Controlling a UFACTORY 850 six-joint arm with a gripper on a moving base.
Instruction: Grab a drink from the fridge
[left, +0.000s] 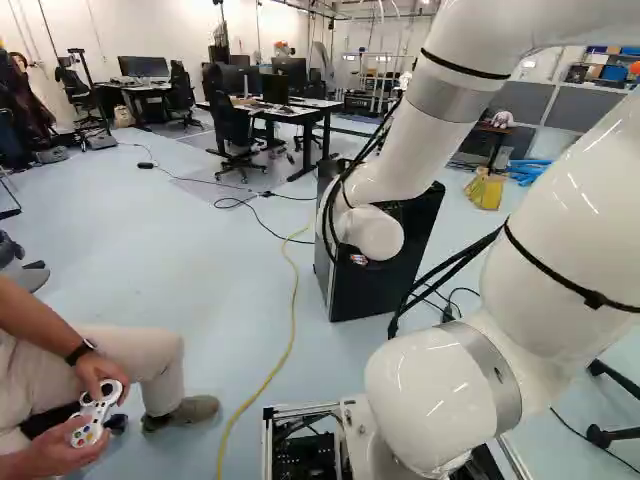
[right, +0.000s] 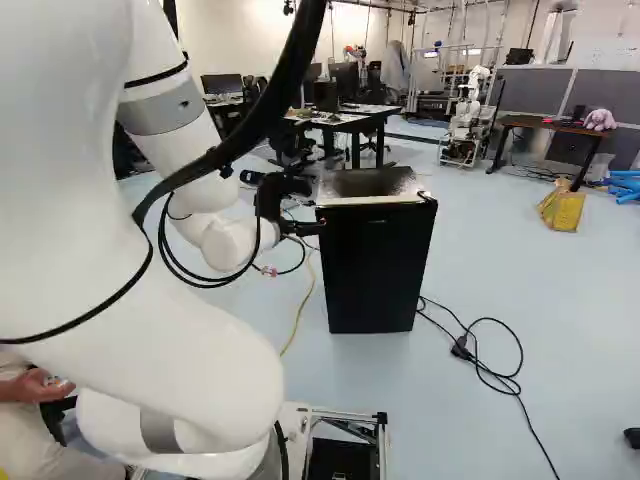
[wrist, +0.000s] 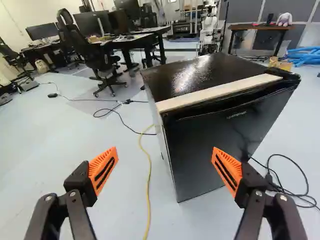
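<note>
The black fridge is stood on the floor, and its door is seen closed. It is placed ahead of the gripper, whose 2 fingers are spread wide, with the orange pads held apart. A pale strip is set along the fridge's top front edge. A yellow cable is laid beside the fridge, and a looped black cable is spread near its other side. Farther back, another robot is seen.
</note>
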